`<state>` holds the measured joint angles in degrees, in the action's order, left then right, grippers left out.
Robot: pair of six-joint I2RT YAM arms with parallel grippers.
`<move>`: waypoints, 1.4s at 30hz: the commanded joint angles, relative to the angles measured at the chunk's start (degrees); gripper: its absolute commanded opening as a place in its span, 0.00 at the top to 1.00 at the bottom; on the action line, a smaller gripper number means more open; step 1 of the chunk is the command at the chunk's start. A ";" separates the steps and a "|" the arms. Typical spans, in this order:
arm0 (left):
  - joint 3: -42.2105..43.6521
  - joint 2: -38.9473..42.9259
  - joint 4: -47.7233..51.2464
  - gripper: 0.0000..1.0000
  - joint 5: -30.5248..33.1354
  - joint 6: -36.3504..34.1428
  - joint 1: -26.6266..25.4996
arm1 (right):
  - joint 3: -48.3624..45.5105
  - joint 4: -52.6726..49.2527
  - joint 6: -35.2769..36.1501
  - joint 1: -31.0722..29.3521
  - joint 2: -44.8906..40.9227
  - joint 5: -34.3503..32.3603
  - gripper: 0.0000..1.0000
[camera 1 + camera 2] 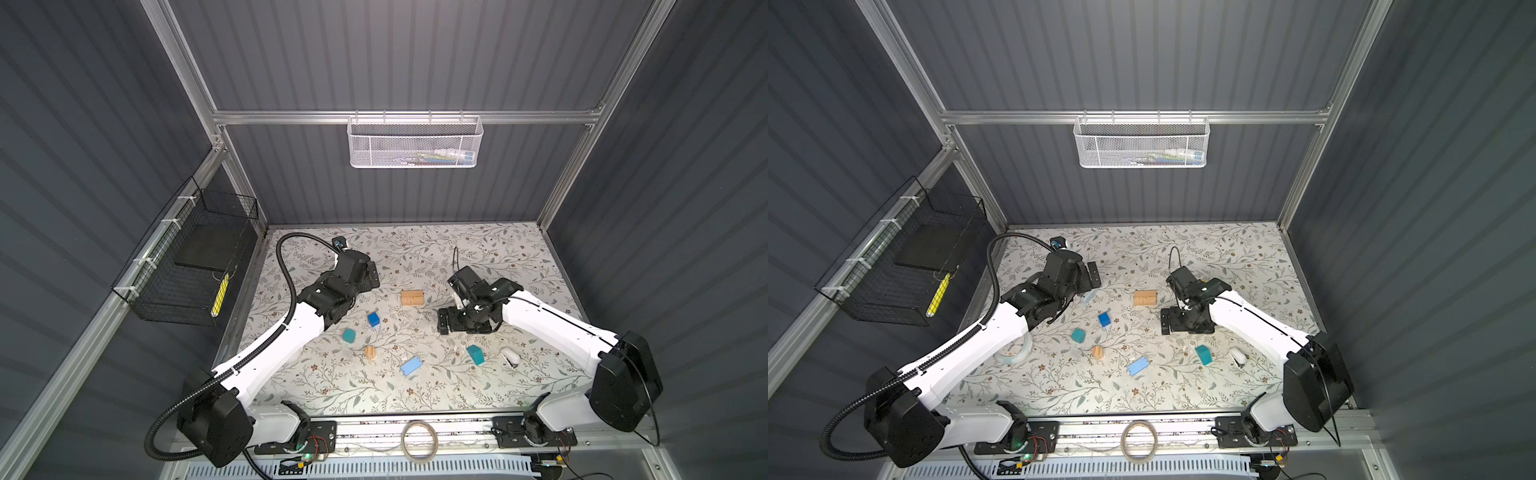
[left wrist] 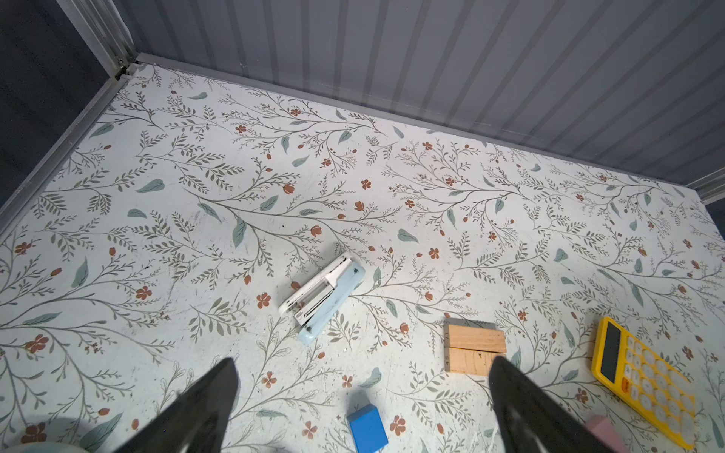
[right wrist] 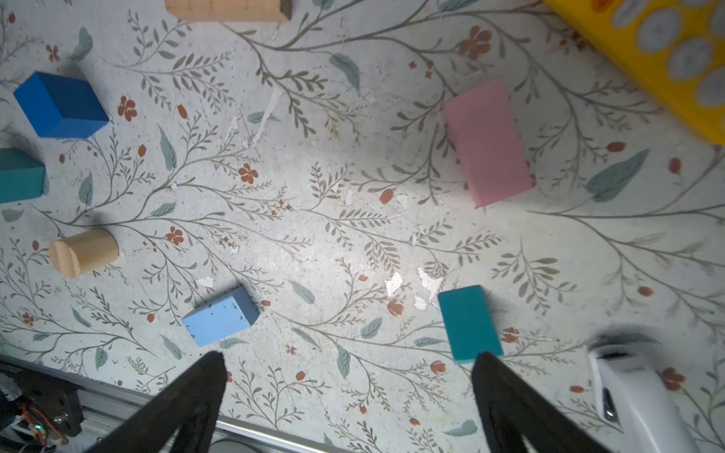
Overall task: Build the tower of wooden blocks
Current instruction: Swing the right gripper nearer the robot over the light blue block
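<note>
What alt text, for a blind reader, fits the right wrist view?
Wood blocks lie scattered, unstacked, on a floral table: dark blue cube, light blue block, teal block, pink block, tan cylinder. The open right gripper hovers over them, empty; a yellow calculator and white device sit at the frame's edges.

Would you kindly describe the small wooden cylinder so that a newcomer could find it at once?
On the floral table, look among the loose blocks scattered near its middle. The wooden cylinder stands on its end between the teal block and the light blue block; it is the only round piece, bare wood beside painted neighbours.
</note>
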<state>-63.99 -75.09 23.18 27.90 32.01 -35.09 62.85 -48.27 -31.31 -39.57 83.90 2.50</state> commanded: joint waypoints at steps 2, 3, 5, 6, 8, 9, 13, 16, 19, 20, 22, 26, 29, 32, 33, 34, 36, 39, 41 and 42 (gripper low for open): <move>0.44 2.15 1.78 0.00 0.22 -0.54 0.86 | 2.91 -0.39 -2.29 -8.67 2.10 -3.19 0.01; 0.69 2.50 1.83 0.00 0.36 -0.53 0.98 | 3.59 -0.32 -2.80 -10.50 2.91 -3.30 0.01; 0.96 3.22 2.11 0.00 0.43 -0.51 1.15 | 4.73 -0.23 -3.74 -13.58 4.53 -4.50 0.01; 1.03 3.63 2.24 0.00 0.60 -0.46 1.24 | 5.31 -0.24 -3.83 -14.96 5.58 -4.47 0.01; 1.45 4.61 2.38 0.00 0.75 -0.53 1.31 | 6.31 -0.38 -4.36 -16.67 7.99 -4.09 0.01; 1.71 5.03 2.28 0.00 0.84 -0.50 1.34 | 6.78 -0.51 -4.56 -17.34 9.26 -3.58 0.01; 2.25 6.45 2.20 0.00 0.84 -0.44 1.43 | 9.41 -1.59 -5.01 -20.60 14.71 -4.58 0.01; 2.46 7.12 2.53 0.00 0.94 -0.39 1.43 | 10.95 -1.91 -5.16 -22.79 17.58 -5.90 0.01; 2.55 7.75 2.69 0.00 1.28 -0.21 1.43 | 11.72 -1.38 -5.29 -23.79 19.35 -5.61 0.01; 2.81 7.95 2.52 0.00 1.33 -0.14 1.43 | 11.85 -1.13 -5.39 -23.81 19.93 -5.26 0.01; 3.03 8.36 2.30 0.00 1.15 -0.20 1.44 | 11.81 -0.78 -5.56 -23.88 20.54 -5.13 0.01; 3.15 8.70 2.29 0.00 1.17 -0.37 1.44 | 10.56 0.85 -5.30 -23.87 20.70 -4.59 0.01; 3.16 8.79 2.39 0.00 1.06 -0.39 1.45 | 9.53 1.94 -4.75 -23.89 20.93 -3.95 0.01; 3.17 9.07 2.34 0.00 1.03 -0.40 1.48 | 9.18 2.43 -4.40 -23.85 21.36 -3.47 0.01; 3.32 9.15 2.28 0.00 1.02 -0.39 1.46 | 9.10 2.54 -4.28 -23.84 21.55 -3.39 0.01; 3.33 9.10 2.27 0.00 1.06 -0.38 1.51 | 9.00 2.64 -4.20 -23.86 21.65 -3.52 0.01; 3.27 9.24 2.40 0.00 1.07 -0.39 1.50 | 8.81 2.33 -4.24 -23.88 22.11 -4.19 0.01; 3.42 9.20 2.48 0.00 1.02 -0.37 1.52 | 8.95 2.04 -4.06 -23.86 23.00 -4.62 0.01; 3.42 9.33 2.48 0.00 1.16 -0.40 1.49 | 9.25 1.80 -3.70 -23.78 23.59 -4.86 0.01; 3.40 9.34 2.57 0.00 1.18 -0.43 1.48 | 9.38 1.60 -3.63 -23.67 23.85 -5.16 0.01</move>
<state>-61.21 -67.18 24.64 28.14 32.05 -34.02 72.38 -45.50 -35.59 -63.42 106.34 -1.52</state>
